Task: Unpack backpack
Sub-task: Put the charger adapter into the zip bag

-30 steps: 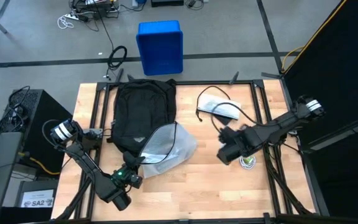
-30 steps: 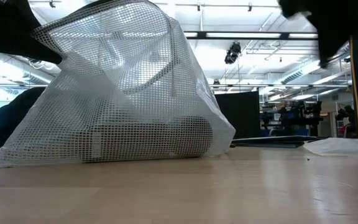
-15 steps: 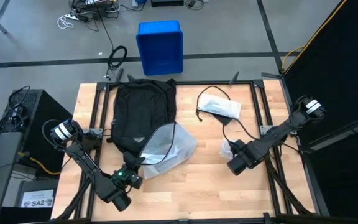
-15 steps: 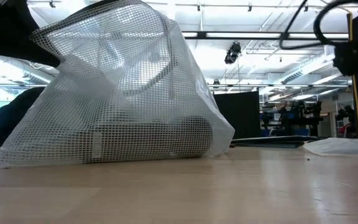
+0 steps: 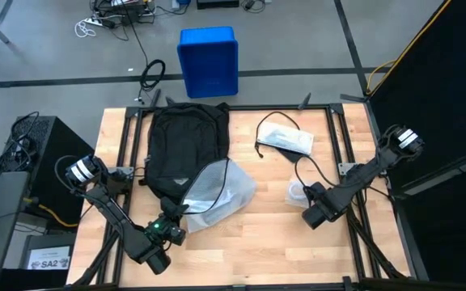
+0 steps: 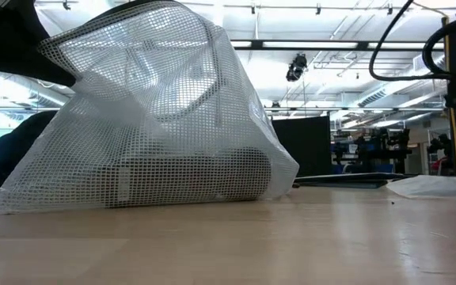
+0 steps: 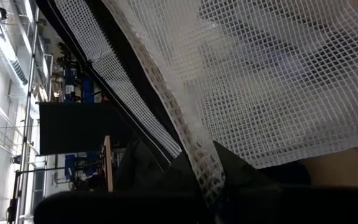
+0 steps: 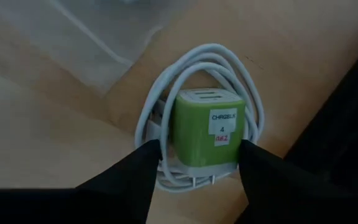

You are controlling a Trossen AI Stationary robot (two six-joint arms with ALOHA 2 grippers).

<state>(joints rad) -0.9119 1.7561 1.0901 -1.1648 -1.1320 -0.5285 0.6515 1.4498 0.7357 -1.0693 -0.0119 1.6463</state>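
The black backpack [image 5: 184, 144] lies flat at the table's far left. A white mesh bag [image 5: 217, 190] with things inside sits against the backpack's near end, its bottom [image 6: 133, 198] on the table. My left gripper [image 5: 176, 218] is shut on the bag's near left corner. A green charger cube [image 8: 209, 127] wrapped in a white cable [image 8: 166, 93] lies on the table near the right edge. My right gripper [image 8: 197, 149] points down over it, open, one finger on each side of the cube. My left gripper holds the mesh bag's bound edge [image 7: 201, 165] near a corner, coming slanting from the table's near left side. That corner is raised [image 6: 50, 43] while the bag's bottom stays on the table; the mesh is drawn up tent-like. My right gripper's fingers [image 8: 135, 168] flank the cube and overlap its cable; whether they touch it I cannot tell.
A white pouch [image 5: 288, 139] with a black cord [image 5: 269, 121] lies at the far right. A clear plastic bag [image 5: 296, 192] lies just beside the right gripper. A black frame [image 5: 342, 153] rims the table. The near middle is bare wood [image 5: 249, 242].
My right gripper has gone down and toward the table's near right corner, tipping to point more steeply down, and now stands over the charger. The left gripper and the mesh bag have kept still.
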